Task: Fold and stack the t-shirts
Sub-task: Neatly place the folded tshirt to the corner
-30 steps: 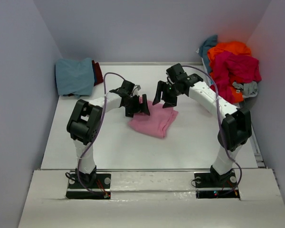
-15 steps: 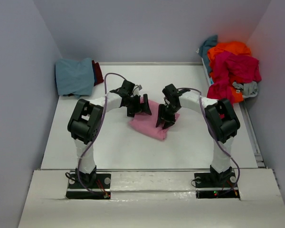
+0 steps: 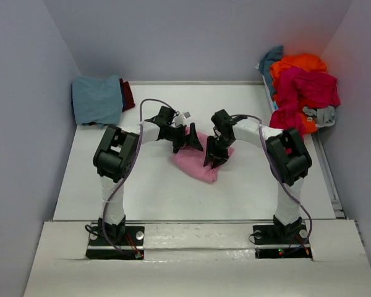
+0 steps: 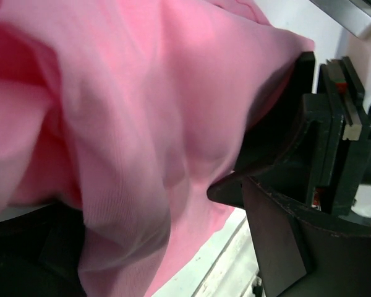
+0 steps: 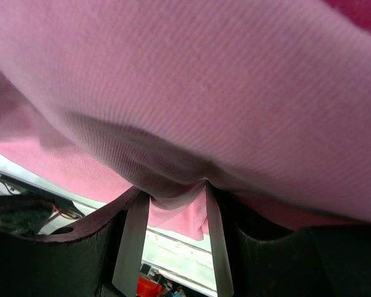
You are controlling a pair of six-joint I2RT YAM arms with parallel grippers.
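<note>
The light pink t-shirt [image 3: 196, 164] lies bunched mid-table between both grippers. My left gripper [image 3: 189, 141] is open at its upper left edge. In the left wrist view thick pink cloth [image 4: 130, 111] fills the space between the jaws of the left gripper [image 4: 139, 223]. My right gripper [image 3: 213, 156] is down on the shirt's right edge. In the right wrist view a fold of pink cloth [image 5: 191, 74] is pinched at the tips of the right gripper [image 5: 173, 198]. A folded dusty teal-blue t-shirt [image 3: 97, 99] lies at the back left over a crimson one [image 3: 129, 94].
A loose pile sits at the back right: orange [image 3: 300, 63], crimson-magenta [image 3: 306, 90], grey [image 3: 321, 115] and teal [image 3: 270, 59] shirts. Walls close in the table on the left, back and right. The white table [image 3: 154, 185] ends at a raised front ledge.
My right arm swung down from above the table's back onto the shirt's right edge. My left gripper shifted right with the cloth. The pink shirt is more bunched than before.
</note>
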